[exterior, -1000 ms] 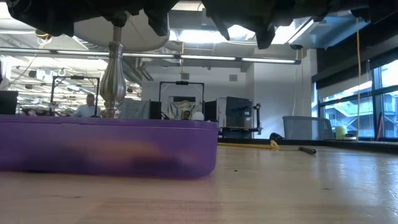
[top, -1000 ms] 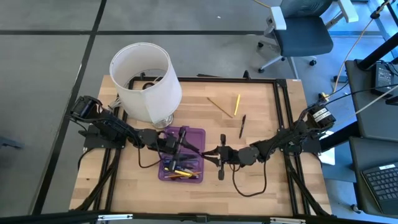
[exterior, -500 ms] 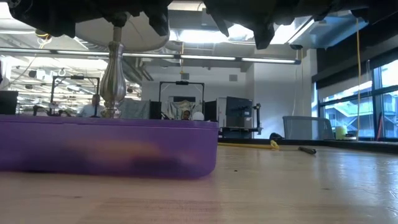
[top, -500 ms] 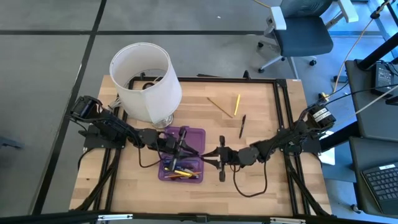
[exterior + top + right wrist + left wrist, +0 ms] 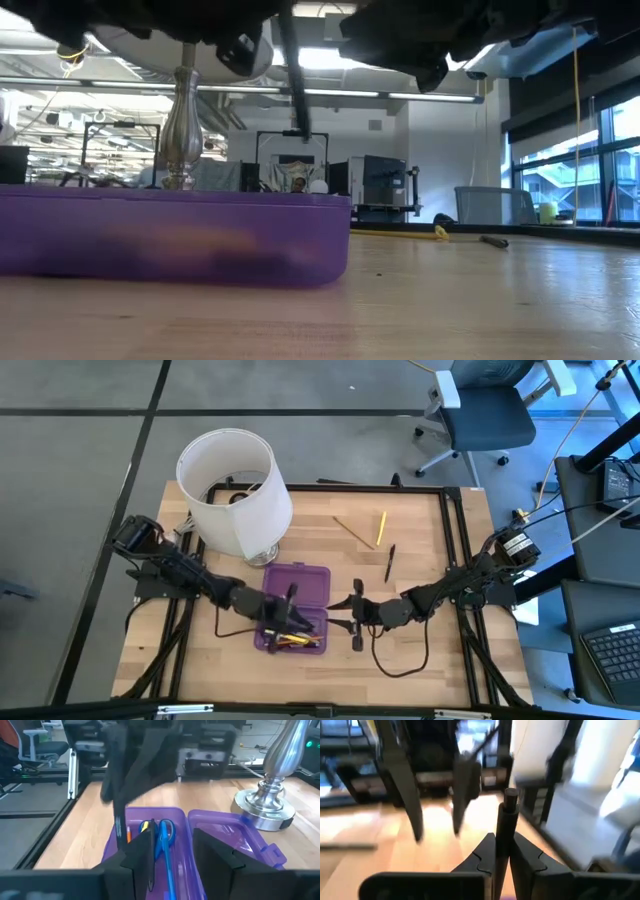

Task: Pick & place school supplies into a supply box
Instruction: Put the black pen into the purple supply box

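Left gripper (image 5: 501, 851) is clenched on a dark pen (image 5: 503, 827) above the open purple box (image 5: 292, 608); lower pen flat beside the scissors (image 5: 163, 834) before release, keeping clear of the right gripper (image 5: 172, 849), jaws apart, near the box's right edge.

Purple supply box (image 5: 300, 588), blue-handled scissors (image 5: 164, 836)

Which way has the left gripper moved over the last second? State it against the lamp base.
Yes. In the high view the left gripper, shut on a dark pen, has pulled back from the lamp base toward the table's near edge, over the supply box.
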Motion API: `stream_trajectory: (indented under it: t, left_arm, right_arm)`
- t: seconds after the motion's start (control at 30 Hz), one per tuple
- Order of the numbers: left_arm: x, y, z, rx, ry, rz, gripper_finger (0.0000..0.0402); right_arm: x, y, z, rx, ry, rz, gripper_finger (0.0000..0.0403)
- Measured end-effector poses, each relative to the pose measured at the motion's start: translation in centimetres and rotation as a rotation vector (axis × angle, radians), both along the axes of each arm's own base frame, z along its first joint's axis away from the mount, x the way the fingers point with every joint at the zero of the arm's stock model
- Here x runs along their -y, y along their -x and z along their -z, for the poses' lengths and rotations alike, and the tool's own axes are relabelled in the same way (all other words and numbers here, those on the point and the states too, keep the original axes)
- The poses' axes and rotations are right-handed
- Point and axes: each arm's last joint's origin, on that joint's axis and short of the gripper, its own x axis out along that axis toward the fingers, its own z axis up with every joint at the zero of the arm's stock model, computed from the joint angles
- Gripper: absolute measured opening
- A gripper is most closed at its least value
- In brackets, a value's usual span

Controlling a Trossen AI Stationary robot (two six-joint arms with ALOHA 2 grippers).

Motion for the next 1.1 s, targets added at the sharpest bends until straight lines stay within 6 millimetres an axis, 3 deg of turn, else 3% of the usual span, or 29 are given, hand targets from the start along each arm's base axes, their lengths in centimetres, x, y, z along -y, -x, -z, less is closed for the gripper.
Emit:
stream_trajectory:
  t: [0.27,0.57,0.73,1.1]
  left_arm:
    - [2.7,-0.6,-1.4,-0.442,-0.154,-0.113,0.0020]
    - [2.0,-0.7,-4.5,-0.785,-0.028,-0.170,0.0022]
    - [0.8,-0.8,-4.0,-0.877,-0.001,-0.163,0.0022]
    - [-0.4,-2.4,-0.9,-1.005,-0.002,-0.162,0.0027]
  right_arm:
    - [0.2,0.3,1.1,-0.106,0.002,0.017,0.0146]
    - [0.5,0.3,1.4,-0.136,-0.003,0.035,0.0146]
    - [0.5,0.4,1.5,-0.149,0.004,0.036,0.0146]
    - [0.5,0.5,1.7,-0.174,0.017,0.037,0.0146]
